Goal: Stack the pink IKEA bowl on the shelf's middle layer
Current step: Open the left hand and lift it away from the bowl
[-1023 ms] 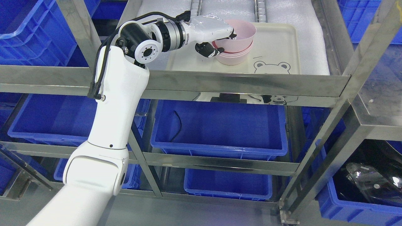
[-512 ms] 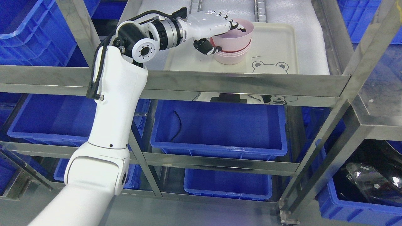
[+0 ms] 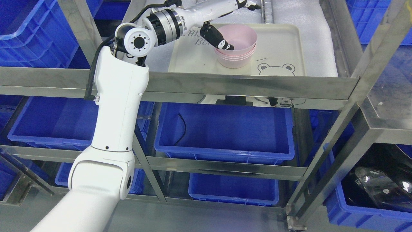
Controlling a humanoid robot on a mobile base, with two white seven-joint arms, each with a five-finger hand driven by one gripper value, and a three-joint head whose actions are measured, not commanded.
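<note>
Release step, by the look of it: the smooth pink plastic bowl (image 3: 238, 39) now seated in the stack of matching pink bowls (image 3: 234, 59) on the cream rectangular tray with the bear drawing (image 3: 283, 48), which lies on the steel-framed shelf layer (image 3: 244, 84) padded with white foam. Left robot hand (image 3: 225, 22) lifted above and to the far left of the stack, long fingers (image 3: 246, 4) stretched out toward the top edge of the view, thumb hanging down close to the near-left rim of the top bowl; gripping nothing, though whether the thumb tip touches the rim is hard to settle from this angle. Right arm nowhere to be seen. Next move, as a judgement: drawing the hand up and back toward the left without catching the thumb on the rim and tipping the nested bowl, then clearing the shelf's front rail. Compared with half a second earlier: fingers then draped over the far rim and thumb pressed on the outer wall, bowl riding higher and tilted; now fingers off the bowl, wrist raised, bowl sunk level into the stack. Blue plastic bins (image 3: 225, 132) on the layer below unchanged.
</note>
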